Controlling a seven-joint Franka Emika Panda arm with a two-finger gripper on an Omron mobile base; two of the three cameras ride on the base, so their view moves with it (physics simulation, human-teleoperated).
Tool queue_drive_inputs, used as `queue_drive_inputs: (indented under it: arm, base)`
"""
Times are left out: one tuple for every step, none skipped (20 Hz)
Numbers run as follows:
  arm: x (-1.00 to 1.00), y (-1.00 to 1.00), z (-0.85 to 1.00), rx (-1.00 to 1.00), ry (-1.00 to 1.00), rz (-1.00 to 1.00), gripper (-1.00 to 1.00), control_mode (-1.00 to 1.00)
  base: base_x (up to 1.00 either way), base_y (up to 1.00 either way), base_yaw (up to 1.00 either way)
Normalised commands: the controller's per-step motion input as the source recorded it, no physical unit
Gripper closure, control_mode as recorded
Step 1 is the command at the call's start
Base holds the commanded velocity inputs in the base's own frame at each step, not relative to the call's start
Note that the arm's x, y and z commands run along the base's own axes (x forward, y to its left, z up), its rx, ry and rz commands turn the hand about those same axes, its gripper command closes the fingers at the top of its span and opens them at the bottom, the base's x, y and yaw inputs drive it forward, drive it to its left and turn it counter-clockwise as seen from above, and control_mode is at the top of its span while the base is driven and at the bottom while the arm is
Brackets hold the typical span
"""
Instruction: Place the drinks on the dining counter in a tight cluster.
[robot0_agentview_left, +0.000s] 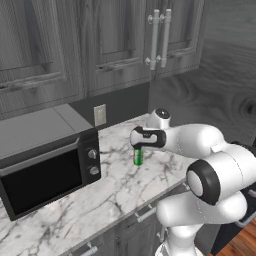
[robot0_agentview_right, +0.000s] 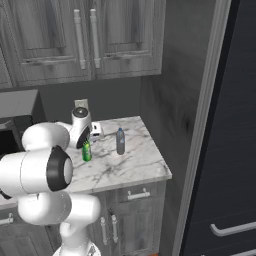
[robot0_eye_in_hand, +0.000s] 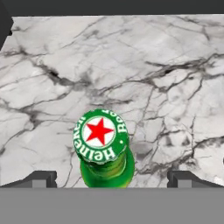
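gripper (robot0_eye_in_hand: 111, 178) directly above green beer bottle (robot0_eye_in_hand: 104, 151), fingers spread wide to straddle its cap | bottle upright on marble counter (robot0_agentview_left: 107, 187) near microwave (robot0_agentview_left: 47, 172) | grey bottle (robot0_agentview_right: 120, 141) beside

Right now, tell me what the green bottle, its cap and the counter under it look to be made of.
Green bottle: likely glass, a glossy, see-through green with bright highlights. Cap: probably painted metal, with a crimped edge and a printed red star on white. Counter: looks like polished marble, white-grey with dark branching veins, though it could be an imitation.
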Motion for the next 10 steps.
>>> queue_drive_inputs:
  arm:
    - [0.06, 0.00, -0.21, 0.00, 0.09, 0.00, -1.00, -1.00]
    - [0.06, 0.01, -0.23, 0.00, 0.09, 0.00, -1.00, -1.00]
    - [0.03, 0.02, -0.23, 0.00, 0.08, 0.00, -1.00, -1.00]
    - [0.05, 0.02, -0.21, 0.00, 0.07, 0.00, -1.00, -1.00]
    - [0.04, 0.00, -0.19, 0.00, 0.05, 0.00, -1.00, -1.00]
    - [0.04, 0.00, -0.18, 0.00, 0.03, 0.00, -1.00, -1.00]
    - [0.03, 0.02, -0.14, 0.00, 0.00, 0.00, -1.00, -1.00]
    - [0.03, 0.02, -0.09, 0.00, 0.00, 0.00, -1.00, -1.00]
    - [0.04, 0.01, -0.05, 0.00, 0.00, 0.00, -1.00, -1.00]
    - [0.05, 0.01, 0.00, 0.00, 0.00, 0.00, -1.00, -1.00]
  base:
    - [0.00, 0.00, 0.00]
    - [0.00, 0.00, 0.00]
    - [0.00, 0.00, 0.00]
    - [0.00, 0.00, 0.00]
    - [0.00, 0.00, 0.00]
    - [0.00, 0.00, 0.00]
    - [0.00, 0.00, 0.00]
    - [0.00, 0.00, 0.00]
    - [0.00, 0.00, 0.00]
    - [0.00, 0.00, 0.00]
